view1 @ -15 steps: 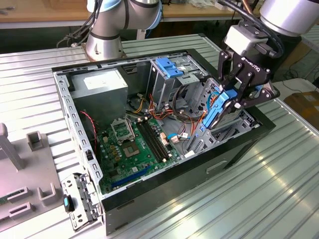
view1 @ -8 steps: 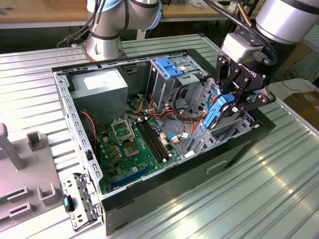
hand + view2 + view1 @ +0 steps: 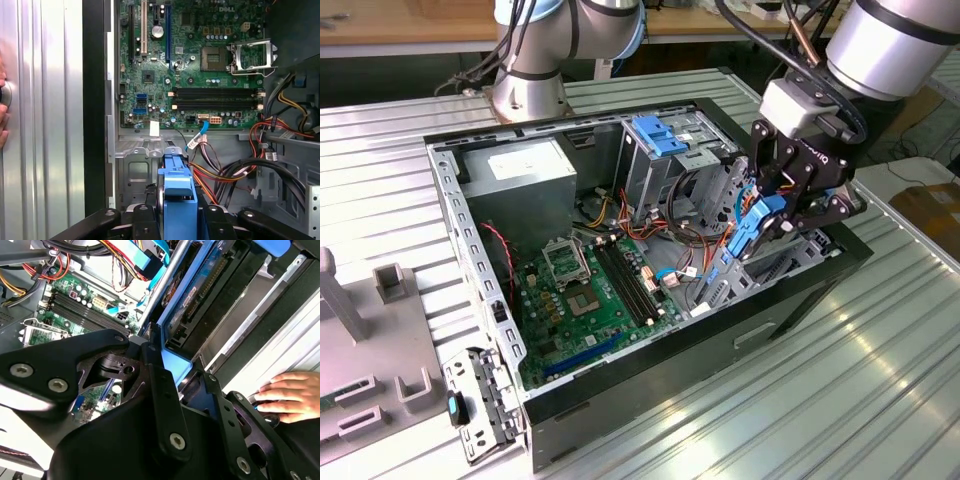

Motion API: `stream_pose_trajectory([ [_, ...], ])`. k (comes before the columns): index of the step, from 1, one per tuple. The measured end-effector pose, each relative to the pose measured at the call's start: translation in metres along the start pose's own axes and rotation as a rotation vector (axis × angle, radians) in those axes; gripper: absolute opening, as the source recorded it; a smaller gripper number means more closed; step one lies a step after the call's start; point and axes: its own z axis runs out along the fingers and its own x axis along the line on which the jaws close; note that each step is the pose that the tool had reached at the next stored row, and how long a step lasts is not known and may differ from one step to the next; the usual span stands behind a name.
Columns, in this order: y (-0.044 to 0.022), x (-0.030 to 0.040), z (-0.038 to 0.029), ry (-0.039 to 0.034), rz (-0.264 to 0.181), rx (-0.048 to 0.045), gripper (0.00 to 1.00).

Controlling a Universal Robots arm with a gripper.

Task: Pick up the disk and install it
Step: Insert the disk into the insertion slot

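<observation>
Blue-railed disk (image 3: 748, 240) pinched edge-on in your hand (image 3: 775, 212), held right at the drive-bay end of the open computer case (image 3: 455, 215), green motherboard (image 3: 585, 300) lying below, case resting on the ribbed metal tabletop (image 3: 800, 400).

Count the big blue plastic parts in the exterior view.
2: one bracket atop the metal cage inside the computer case; one framing the disk held by the end effector. Cables may hide others.
</observation>
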Motion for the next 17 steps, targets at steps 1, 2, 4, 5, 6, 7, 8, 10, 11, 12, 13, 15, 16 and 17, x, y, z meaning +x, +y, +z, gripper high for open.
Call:
stream_pose_trajectory([
  [1, 0.0, 0.0, 0.0009, -0.0001, 0.0, 0.0, 0.37],
  [2, 0.0, 0.0001, 0.0015, 0.0, 0.0, 0.0, 0.37],
  [4, 0.0, 0.0001, 0.0017, -0.0001, 0.0, 0.0, 0.37],
  [5, 0.0, 0.0001, 0.0017, -0.0001, 0.0, 0.0, 0.37],
  [6, 0.0, 0.0001, 0.0017, -0.0002, 0.0, 0.0001, 0.37],
  [7, 0.0, 0.0001, 0.0018, -0.0001, 0.0, 0.0, 0.37],
  [8, 0.0, 0.0001, 0.0018, -0.0001, 0.0, 0.0, 0.37],
  [10, 0.0, 0.0001, 0.0018, -0.0002, 0.0, 0.0, 0.37],
  [11, 0.0, 0.0001, 0.0018, -0.0001, 0.0, 0.0, 0.37],
  [12, 0.0, 0.0001, 0.0019, -0.0001, 0.0, 0.0, 0.37],
  [13, 0.0, 0.0001, 0.0019, -0.0001, 0.0, 0.0001, 0.37],
  [15, 0.0, 0.0001, 0.0019, -0.0001, 0.0, 0.0, 0.37],
  [16, 0.0, 0.0001, 0.0019, -0.0002, 0.0, 0.0, 0.37],
  [17, 0.0, 0.0001, 0.0019, -0.0001, 0.0, 0.0, 0.37],
])
